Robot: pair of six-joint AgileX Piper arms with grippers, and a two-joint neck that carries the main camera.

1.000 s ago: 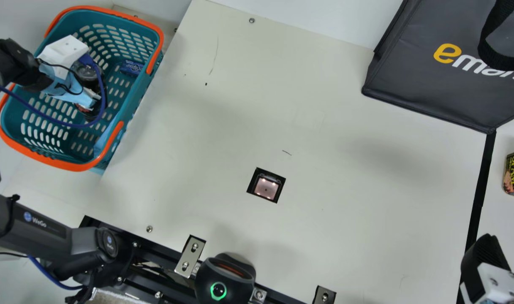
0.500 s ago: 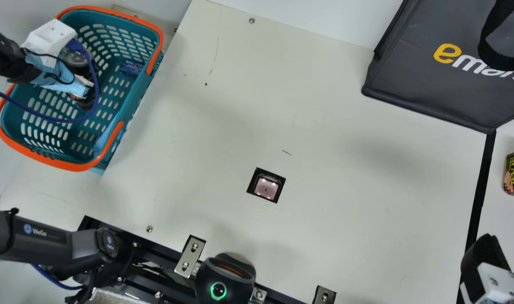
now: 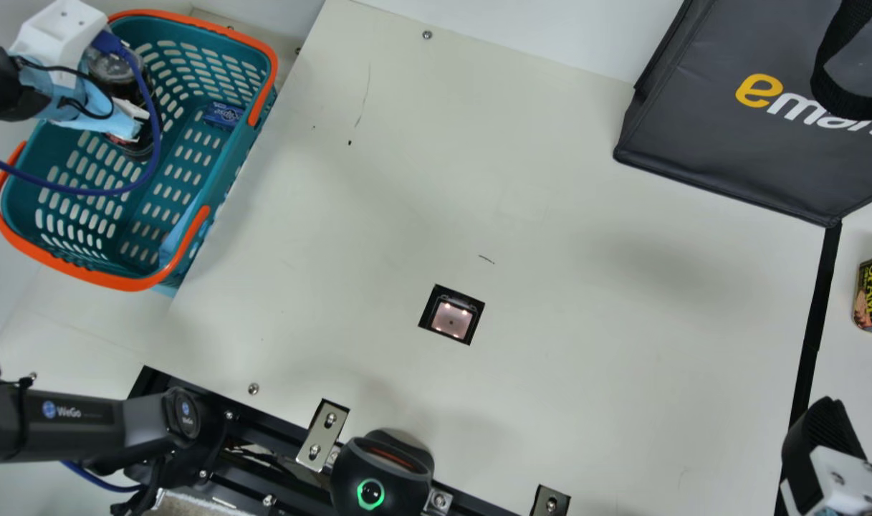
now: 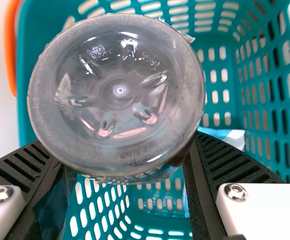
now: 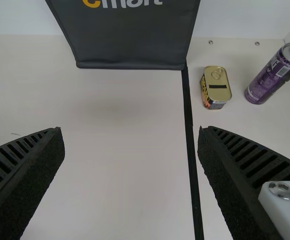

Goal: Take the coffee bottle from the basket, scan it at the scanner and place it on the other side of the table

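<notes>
A clear plastic coffee bottle with dark contents (image 3: 113,66) rests in the grip of the left tool (image 4: 125,142), a black ribbed gripper, at the teal mesh basket with orange handles (image 3: 206,208) on the far left of the cream table (image 3: 586,301). The tool's fingers stand part-open, closed against the bottle's sides; how high it hangs above the basket's floor is hard to tell. On the right, the other arm's black ribbed gripper (image 5: 131,132) is wide open and holds nothing.

The grasp appears done. Left to do, by the look of things, are the carry to the square, black-framed glass window (image 3: 451,319), apparently the scanner, the scan itself and the placing on the other side, probably past the black tape line (image 3: 815,315).

The left wrist view offers the bottle's ribbed, see-through base face-on, while the main view gives a blue packet (image 3: 223,115) in the basket. The right wrist view takes in a tall purple can (image 5: 272,75) at far right, near a small yellow-topped tin (image 5: 216,87).
</notes>
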